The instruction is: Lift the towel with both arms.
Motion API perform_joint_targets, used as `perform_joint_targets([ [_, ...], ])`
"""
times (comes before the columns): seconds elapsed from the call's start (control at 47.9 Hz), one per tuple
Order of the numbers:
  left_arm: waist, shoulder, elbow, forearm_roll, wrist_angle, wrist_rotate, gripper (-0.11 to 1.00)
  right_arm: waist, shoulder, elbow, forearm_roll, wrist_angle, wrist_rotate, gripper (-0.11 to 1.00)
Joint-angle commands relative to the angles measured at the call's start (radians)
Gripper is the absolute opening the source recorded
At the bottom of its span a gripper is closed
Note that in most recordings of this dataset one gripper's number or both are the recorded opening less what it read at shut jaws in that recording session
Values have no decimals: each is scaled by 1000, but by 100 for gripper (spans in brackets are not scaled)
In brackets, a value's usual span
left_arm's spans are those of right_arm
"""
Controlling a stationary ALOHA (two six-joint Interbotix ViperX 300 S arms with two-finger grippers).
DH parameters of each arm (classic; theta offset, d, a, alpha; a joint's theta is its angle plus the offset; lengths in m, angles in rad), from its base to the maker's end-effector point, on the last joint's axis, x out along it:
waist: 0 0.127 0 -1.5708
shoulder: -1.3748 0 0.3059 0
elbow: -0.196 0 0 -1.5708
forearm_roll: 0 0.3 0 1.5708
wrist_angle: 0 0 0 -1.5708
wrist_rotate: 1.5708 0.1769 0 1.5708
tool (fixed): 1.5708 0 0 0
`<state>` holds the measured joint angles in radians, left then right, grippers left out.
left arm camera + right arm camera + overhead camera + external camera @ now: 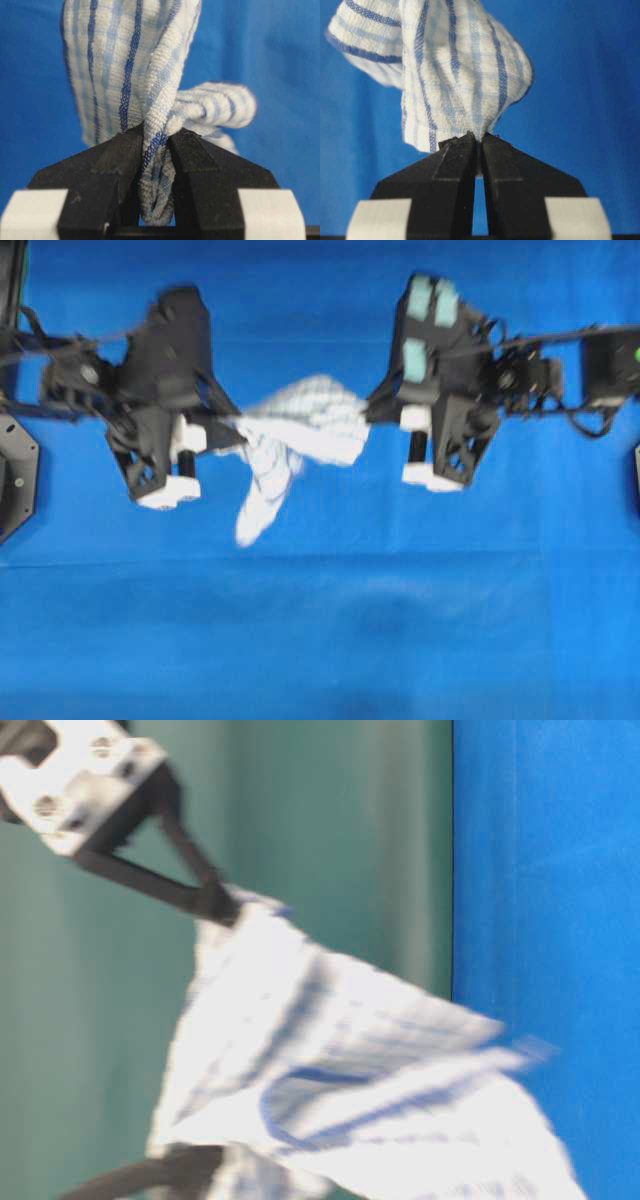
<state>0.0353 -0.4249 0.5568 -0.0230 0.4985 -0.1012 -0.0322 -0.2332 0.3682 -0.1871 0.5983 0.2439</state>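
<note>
The towel (305, 425) hangs between the two arms above the blue desk (320, 640), its long axis running across from one pincer to the other; the left pincer (156, 145) lies at its left end, the right pincer (477, 137) at its right end, so each arm is equally near and the cloth is the landmark between them. Left pincer: closed on a bunched fold of towel, seen plainly in the left wrist view; right pincer: closed on a pinched corner of towel, jaws almost meeting. Below the line joining the pincers a loose flap droops towards the desk; whether it touches the desk cannot be told through the blur. By my judgement, any further lift depends on both ends rising evenly. No brand, label or readable writing shows anywhere.
</note>
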Motion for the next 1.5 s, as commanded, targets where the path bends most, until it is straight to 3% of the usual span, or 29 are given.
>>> perform_joint_targets([
  [0.0, 15, -43, -57, 2, 17, 14, 9, -9, -44, -60, -23, 35, -5, 4],
  [0.251, 43, -66, -175, 2, 80, 41, 9, -14, -78, -176, -86, 141, -9, 4],
  [0.627, 138, -61, -357, 2, 199, 61, 9, -14, -89, -337, -143, 253, -29, 4],
  [0.815, 140, -58, -362, 2, 210, 110, 9, -14, -92, -341, -143, 253, -34, 4],
  [1.212, 140, -63, -350, 2, 181, 150, 11, -14, -92, -339, -144, 258, -55, 5],
  [1.317, 140, -72, -337, 2, 153, 150, 35, -15, -94, -337, -150, 258, -55, 10],
  [1.484, 141, -86, -311, 2, 126, 152, 83, -18, -94, -331, -187, 273, -46, 59],
])
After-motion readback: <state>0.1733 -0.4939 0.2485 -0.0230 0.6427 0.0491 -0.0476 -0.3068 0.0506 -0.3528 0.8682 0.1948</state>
